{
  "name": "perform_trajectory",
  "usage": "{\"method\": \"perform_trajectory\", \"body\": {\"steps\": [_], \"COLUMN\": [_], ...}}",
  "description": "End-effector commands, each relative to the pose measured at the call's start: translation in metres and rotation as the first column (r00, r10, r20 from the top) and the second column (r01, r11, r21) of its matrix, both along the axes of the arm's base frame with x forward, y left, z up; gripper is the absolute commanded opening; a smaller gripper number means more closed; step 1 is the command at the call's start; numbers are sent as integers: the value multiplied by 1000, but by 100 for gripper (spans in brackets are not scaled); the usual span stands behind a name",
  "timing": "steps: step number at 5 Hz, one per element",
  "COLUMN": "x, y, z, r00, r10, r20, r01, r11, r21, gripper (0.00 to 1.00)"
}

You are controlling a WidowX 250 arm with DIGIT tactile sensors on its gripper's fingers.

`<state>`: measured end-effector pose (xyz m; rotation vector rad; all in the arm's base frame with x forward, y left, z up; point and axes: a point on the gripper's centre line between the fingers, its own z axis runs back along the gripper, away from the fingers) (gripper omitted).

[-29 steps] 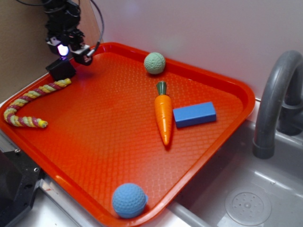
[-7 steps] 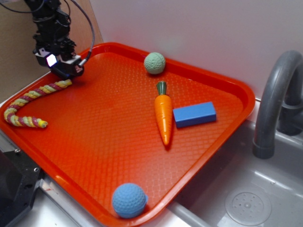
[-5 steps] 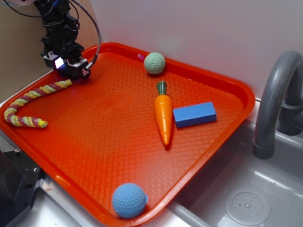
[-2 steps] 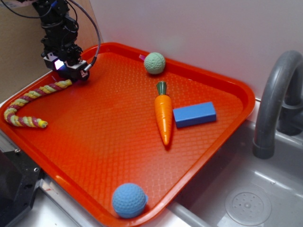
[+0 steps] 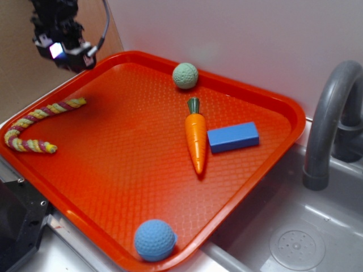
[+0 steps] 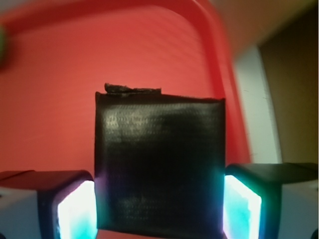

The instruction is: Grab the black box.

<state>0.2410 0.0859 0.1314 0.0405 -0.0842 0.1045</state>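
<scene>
Gripper [image 5: 63, 52] above far left corner of red tray [image 5: 130, 158], lifted clear of tray surface. Fingers [image 6: 70, 209] clamped on black box [image 6: 159, 167], one lit pad pressed to each side; box fills middle of wrist view with tray below it. On tray: striped rope [image 5: 37, 127] at left edge, green ball [image 5: 185, 75] far, carrot [image 5: 195, 136] centre with blue block [image 5: 233, 137] just right of it, blue ball [image 5: 155, 239] near edge. Grey faucet [image 5: 329, 119] and sink [image 5: 295, 226] at right.

No readable text

No words, labels, brands or numbers can be read on anything in either view.
</scene>
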Motion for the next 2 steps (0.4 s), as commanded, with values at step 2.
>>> {"method": "perform_trajectory", "body": {"steps": [2], "x": [-47], "y": [-53], "z": [106], "r00": [992], "r10": [-107], "r20": [65], "r01": [112], "r11": [991], "r21": [-71], "gripper": [0]}}
